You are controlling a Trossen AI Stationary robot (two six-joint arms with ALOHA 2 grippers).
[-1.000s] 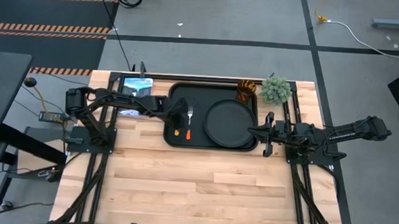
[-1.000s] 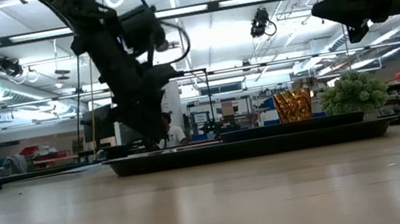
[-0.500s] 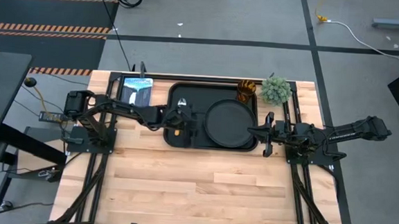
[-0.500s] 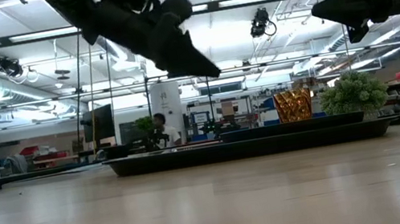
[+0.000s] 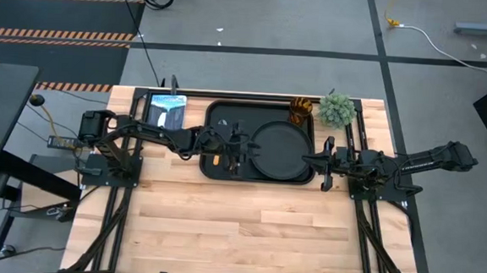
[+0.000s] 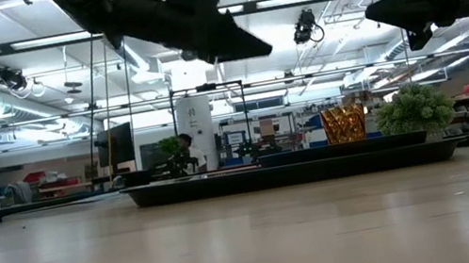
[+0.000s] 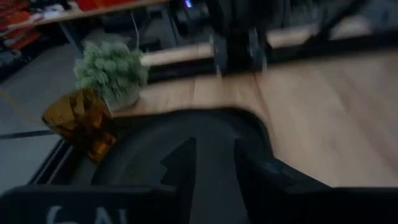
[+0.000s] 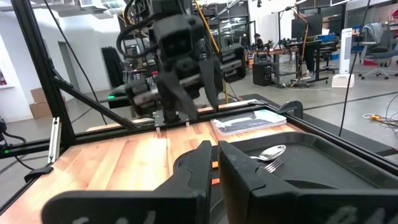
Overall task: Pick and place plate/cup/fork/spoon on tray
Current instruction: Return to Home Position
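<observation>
The black tray (image 5: 226,114) lies at the table's far middle. The round black plate (image 5: 281,151) lies in its right half. The spoon (image 8: 272,151) and fork (image 8: 274,165) lie side by side in the tray's left half; from above, one orange handle (image 5: 214,160) shows beside my left arm. The amber cup (image 5: 301,112) stands at the tray's far right corner. My left gripper (image 5: 237,149) hovers open and empty above the tray, just left of the plate. My right gripper (image 5: 316,161) is shut and empty above the tray's right rim.
A small green potted plant (image 5: 337,108) stands right of the cup. A book with a glossy picture cover lies left of the tray. Bare wooden table (image 5: 246,230) stretches from the tray to the near edge.
My left gripper has risen from low over the tray's left half and moved toward the table's right, ending above the tray beside the plate. The fork and spoon stay lying on the tray.
</observation>
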